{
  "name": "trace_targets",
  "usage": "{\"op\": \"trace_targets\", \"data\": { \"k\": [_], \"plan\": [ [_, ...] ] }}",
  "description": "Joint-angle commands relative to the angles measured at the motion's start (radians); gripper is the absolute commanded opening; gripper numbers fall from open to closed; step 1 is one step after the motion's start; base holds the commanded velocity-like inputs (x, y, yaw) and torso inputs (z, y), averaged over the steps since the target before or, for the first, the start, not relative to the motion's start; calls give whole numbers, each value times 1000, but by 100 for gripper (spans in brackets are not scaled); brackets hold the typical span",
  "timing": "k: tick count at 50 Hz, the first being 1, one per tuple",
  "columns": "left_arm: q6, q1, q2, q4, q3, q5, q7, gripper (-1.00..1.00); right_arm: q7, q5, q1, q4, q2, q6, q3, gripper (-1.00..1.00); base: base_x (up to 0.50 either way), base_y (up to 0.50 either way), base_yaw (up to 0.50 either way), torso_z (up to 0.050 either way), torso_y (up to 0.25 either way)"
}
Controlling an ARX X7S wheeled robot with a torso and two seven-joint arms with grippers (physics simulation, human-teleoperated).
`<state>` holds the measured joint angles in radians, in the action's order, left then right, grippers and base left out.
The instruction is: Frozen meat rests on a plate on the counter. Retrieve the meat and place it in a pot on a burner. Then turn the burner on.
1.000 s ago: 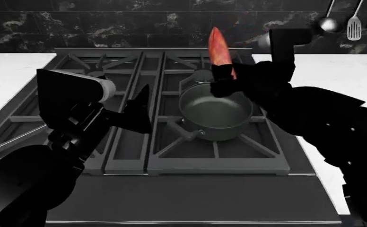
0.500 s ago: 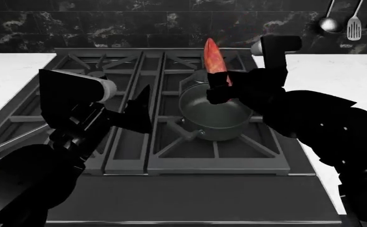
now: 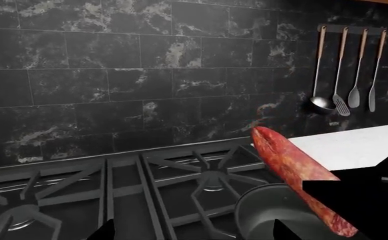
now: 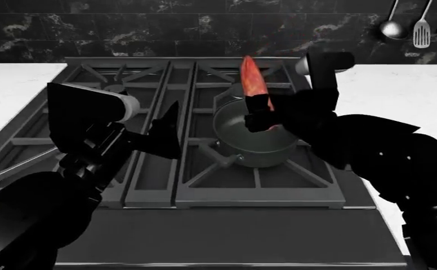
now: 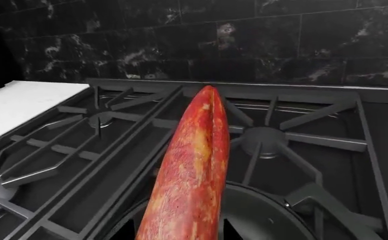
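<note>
Right gripper (image 4: 258, 117) pinches the meat (image 4: 253, 81) upright over the pot (image 4: 258, 140) — left gripper's (image 4: 169, 132) claw state cannot be told

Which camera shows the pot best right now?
Head view: the pot shows nearly whole on its burner, meat above. Left wrist shows only part of the rim; right wrist, rim behind meat.

Black marble tile backsplash (image 3: 147, 75), 4 hanging utensils (image 3: 347, 75) on a rail, dim light
</note>
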<state>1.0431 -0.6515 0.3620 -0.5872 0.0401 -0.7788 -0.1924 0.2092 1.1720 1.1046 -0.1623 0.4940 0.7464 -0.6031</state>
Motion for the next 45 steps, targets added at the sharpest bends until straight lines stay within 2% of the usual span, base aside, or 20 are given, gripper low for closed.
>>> {"op": "trace_targets", "data": {
  "k": [1,41,42,45],
  "plan": [
    [-5,2,3,0,4,-3,-5,100,15,5,-22,35,14,2,12,-100,0,0,0,0,0],
    [-13,-1,9,23,16,-21,-18,100,55,41,-43,78,33,22,20,-100,0,0,0,0,0],
    [-14,-1,9,23,16,-21,-18,100,56,42,-43,79,33,23,20,100,0,0,0,0,0],
    [-15,-1,10,23,16,-23,-18,100,59,45,-42,82,34,24,21,100,0,0,0,0,0]
  ]
}}
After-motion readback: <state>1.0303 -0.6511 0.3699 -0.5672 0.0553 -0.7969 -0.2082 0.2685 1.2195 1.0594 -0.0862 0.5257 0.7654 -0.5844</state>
